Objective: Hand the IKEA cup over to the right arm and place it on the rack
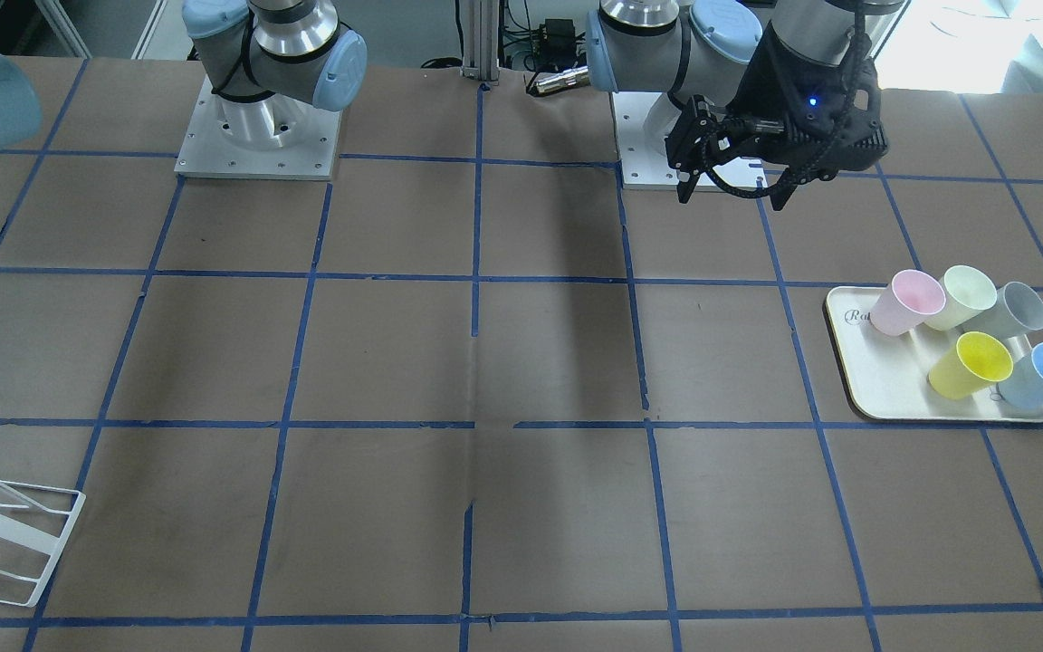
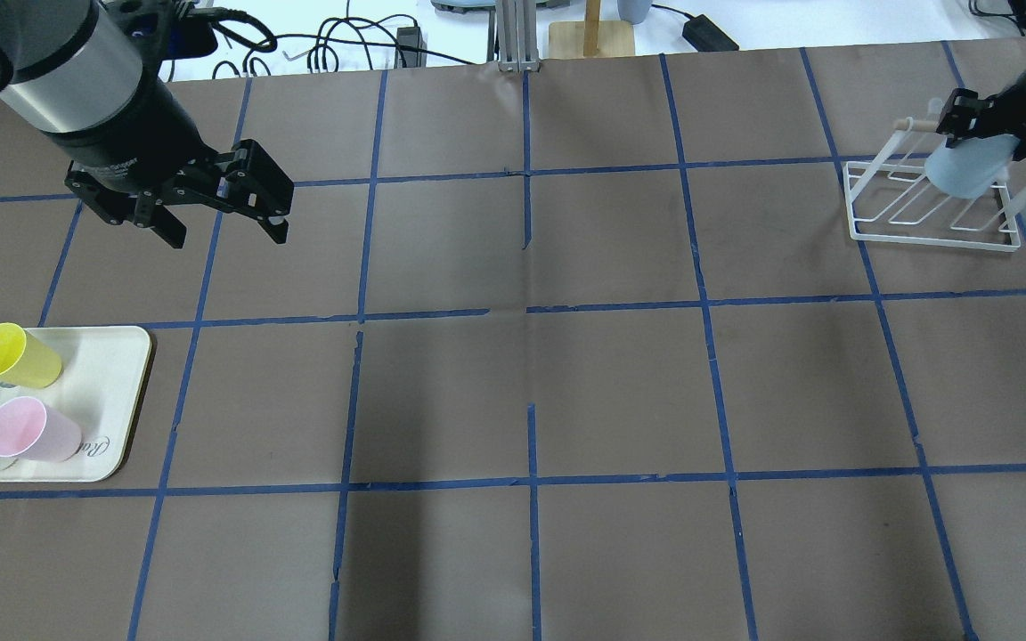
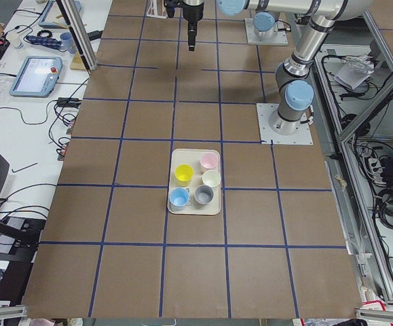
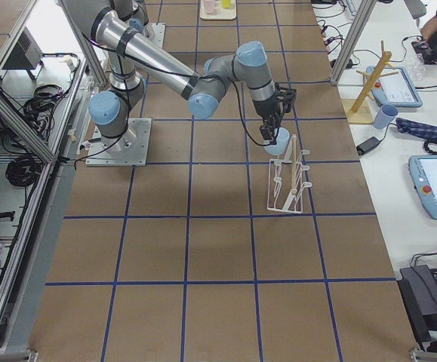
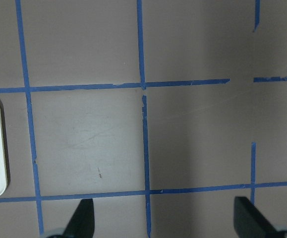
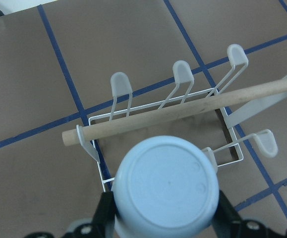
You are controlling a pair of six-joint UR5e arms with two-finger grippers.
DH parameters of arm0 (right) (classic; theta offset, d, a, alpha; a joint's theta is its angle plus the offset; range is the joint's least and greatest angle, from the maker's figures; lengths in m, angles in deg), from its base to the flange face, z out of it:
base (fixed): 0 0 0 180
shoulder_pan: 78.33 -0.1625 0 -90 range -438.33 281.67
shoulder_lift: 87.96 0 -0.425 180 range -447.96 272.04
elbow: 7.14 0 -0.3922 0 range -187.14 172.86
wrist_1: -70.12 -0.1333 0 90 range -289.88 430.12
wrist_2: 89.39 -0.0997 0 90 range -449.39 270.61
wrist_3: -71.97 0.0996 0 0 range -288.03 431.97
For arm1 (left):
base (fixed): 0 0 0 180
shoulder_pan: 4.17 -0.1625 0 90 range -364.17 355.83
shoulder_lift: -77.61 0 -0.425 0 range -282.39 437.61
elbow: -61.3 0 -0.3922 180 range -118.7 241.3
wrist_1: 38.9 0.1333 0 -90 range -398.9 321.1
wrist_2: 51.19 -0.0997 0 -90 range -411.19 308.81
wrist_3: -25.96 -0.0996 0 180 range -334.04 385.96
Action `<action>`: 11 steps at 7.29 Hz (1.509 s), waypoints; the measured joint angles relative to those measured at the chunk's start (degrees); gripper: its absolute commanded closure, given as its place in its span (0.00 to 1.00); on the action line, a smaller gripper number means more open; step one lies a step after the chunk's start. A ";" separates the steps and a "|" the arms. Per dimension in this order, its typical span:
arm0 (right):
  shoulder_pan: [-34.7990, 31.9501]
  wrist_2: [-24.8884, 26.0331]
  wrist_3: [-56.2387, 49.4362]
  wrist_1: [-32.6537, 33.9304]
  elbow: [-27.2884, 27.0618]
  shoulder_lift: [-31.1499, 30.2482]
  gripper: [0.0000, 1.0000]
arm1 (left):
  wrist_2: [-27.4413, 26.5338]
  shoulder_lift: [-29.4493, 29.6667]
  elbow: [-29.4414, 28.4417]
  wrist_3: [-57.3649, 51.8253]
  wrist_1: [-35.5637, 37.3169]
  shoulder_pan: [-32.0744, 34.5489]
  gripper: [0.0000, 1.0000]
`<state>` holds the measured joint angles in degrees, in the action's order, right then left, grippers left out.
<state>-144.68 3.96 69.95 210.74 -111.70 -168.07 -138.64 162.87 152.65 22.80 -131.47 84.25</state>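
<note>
The pale sky-blue plastic tumbler (image 6: pixel 165 178) hangs inverted just above the white wire rack (image 6: pixel 183 110), clamped in the right end effector (image 6: pixel 165 212). Handover looks done and placing is in hand: lower it onto a prong, then release. The left end effector (image 2: pixel 228 236) gapes empty.

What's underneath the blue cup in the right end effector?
The white wire rack is below the blue cup; its wooden bar and capped prongs show past it. The cup covers the rack directly beneath, so contact cannot be judged.
</note>
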 measured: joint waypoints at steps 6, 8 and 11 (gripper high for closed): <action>-0.10 -0.56 1.46 2.78 -0.09 2.22 0.81 | 0.00 -0.18 0.13 -0.09 -0.01 0.00 0.00; -0.19 -0.58 1.68 3.28 -0.12 3.22 0.71 | 0.00 -0.18 0.08 -0.09 0.04 0.00 0.00; -0.32 -0.71 1.65 7.21 -0.15 5.47 0.59 | 0.00 -0.18 0.09 -0.09 0.10 0.00 0.00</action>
<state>-145.00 3.25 71.60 217.94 -111.85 -162.60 -138.64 162.69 152.74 22.71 -131.37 84.25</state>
